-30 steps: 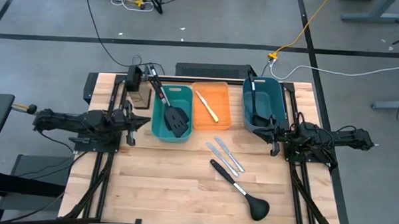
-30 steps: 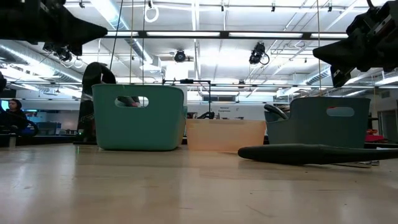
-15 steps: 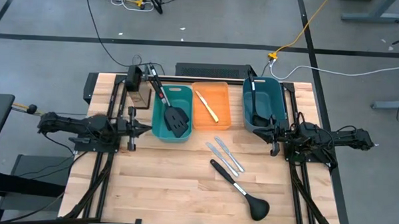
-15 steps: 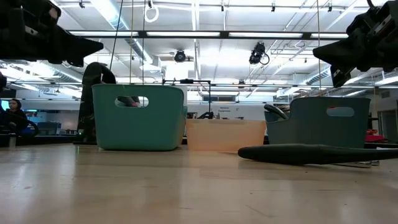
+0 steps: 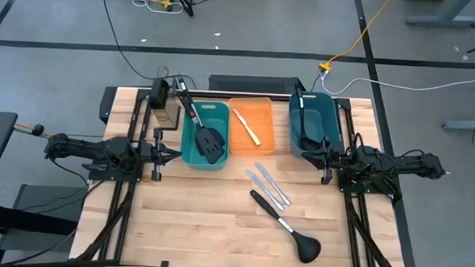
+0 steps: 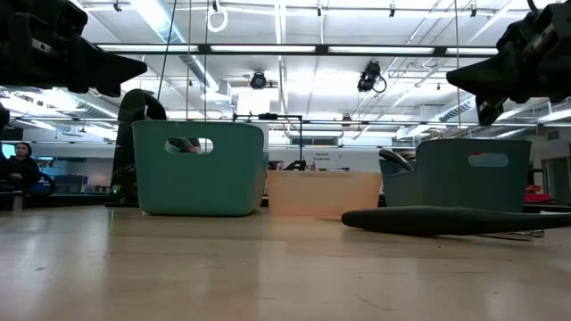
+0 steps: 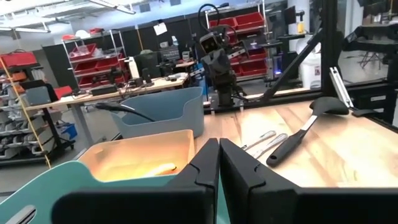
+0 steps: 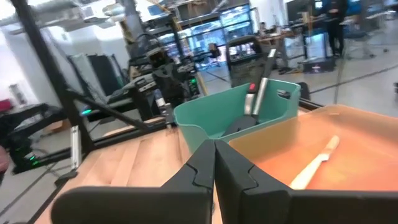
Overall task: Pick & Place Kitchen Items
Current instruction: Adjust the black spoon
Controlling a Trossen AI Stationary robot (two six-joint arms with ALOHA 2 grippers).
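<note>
Two black slotted spatulas (image 5: 209,140) lie in the light teal bin (image 5: 191,157), their red-marked handles leaning over its far rim. A thin yellowish piece (image 5: 246,126) lies in the orange bin (image 5: 267,142). One black ladle (image 5: 302,112) lies in the dark teal bin (image 5: 333,121). Two silver knives (image 5: 267,184) and the other black ladle (image 5: 286,225) lie flat on the table. My left gripper (image 5: 173,153) is shut and empty, left of the light teal bin. My right gripper (image 5: 306,156) is shut and empty, at the dark teal bin's near corner.
The three bins stand in a row along the table's far half. A small dark box (image 5: 168,114) stands at the far left. Bare wood (image 5: 195,211) lies in front of the bins, left of the knives and ladle. Black frame rails run along both sides.
My left gripper has dropped a little and gone slightly toward the table's near edge, still shut, then kept still. Nothing else has moved.
</note>
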